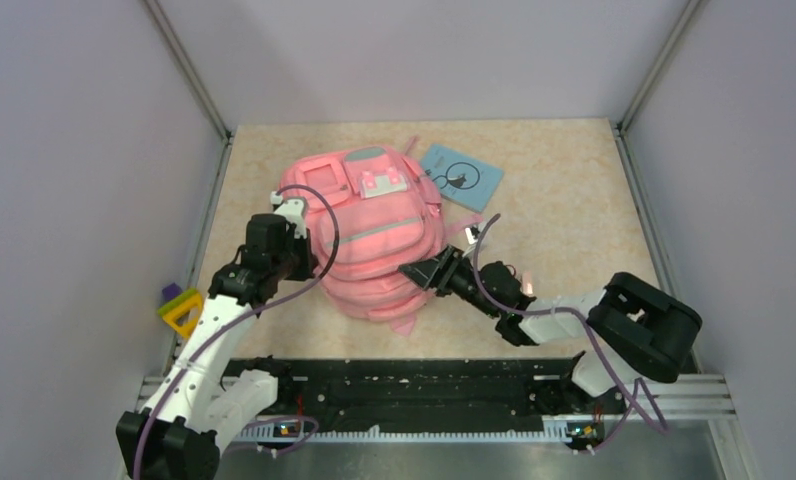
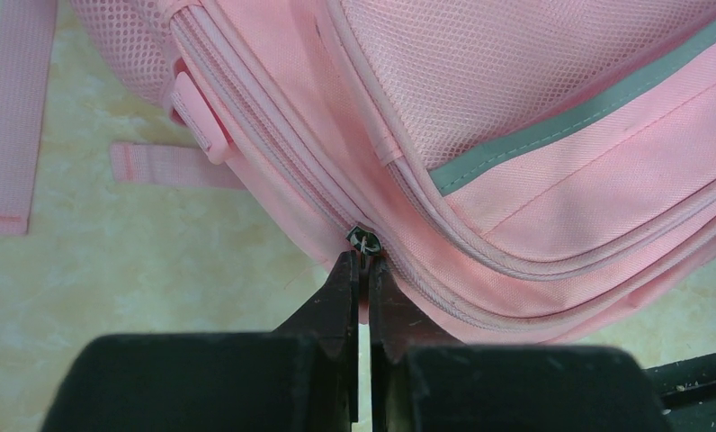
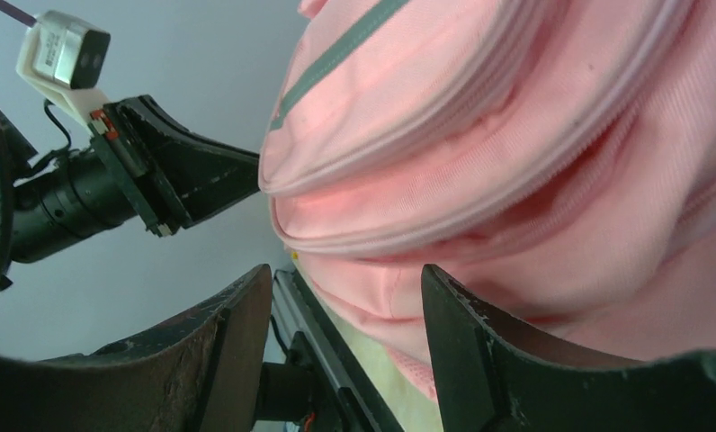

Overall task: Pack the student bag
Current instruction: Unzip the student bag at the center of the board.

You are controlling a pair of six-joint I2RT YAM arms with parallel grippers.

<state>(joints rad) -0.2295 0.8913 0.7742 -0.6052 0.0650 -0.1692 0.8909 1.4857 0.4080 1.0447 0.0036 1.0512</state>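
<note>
The pink student bag (image 1: 369, 225) lies front-up in the middle of the table, its grey-green stripe showing in the left wrist view (image 2: 552, 117) and the right wrist view (image 3: 480, 135). My left gripper (image 1: 299, 262) is at the bag's left side. It is shut (image 2: 364, 261) on the small metal zipper pull (image 2: 363, 240) of a side zipper. My right gripper (image 1: 414, 272) is at the bag's near right edge. It is open (image 3: 347, 279), with pink fabric bulging just beyond its fingertips (image 3: 440, 297), and it holds nothing.
A light blue notebook (image 1: 461, 176) lies on the table right of the bag's top. A small yellow, green and purple thing (image 1: 179, 308) sits by the left wall. Loose pink straps (image 2: 13, 117) lie on the table. Grey walls close in the sides and back.
</note>
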